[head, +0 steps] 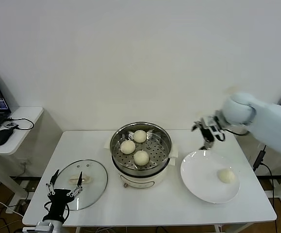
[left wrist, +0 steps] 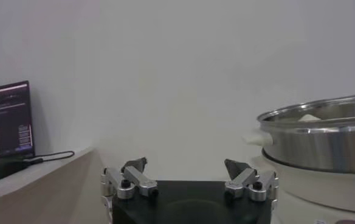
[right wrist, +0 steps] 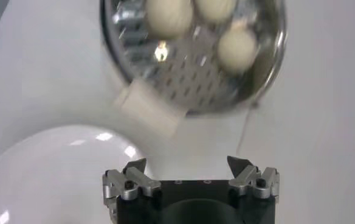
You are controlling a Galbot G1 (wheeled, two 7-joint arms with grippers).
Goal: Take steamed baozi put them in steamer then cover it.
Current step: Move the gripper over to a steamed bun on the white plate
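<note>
Steel steamer at the middle of the surface holds three steamed baozi; the fourth lies on the white plate to its right. The right pincer hovers released and empty past the plate's far rim. It should probably swing over the lone bun, descend straight and close gently around its middle, so the soft dough is not squashed. The cover lies flat on the left, with the left pincer released beside it.

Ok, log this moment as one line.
baozi: three in steamer, one on plate | lid: off | right gripper: open, empty | left gripper: open, by lid
</note>
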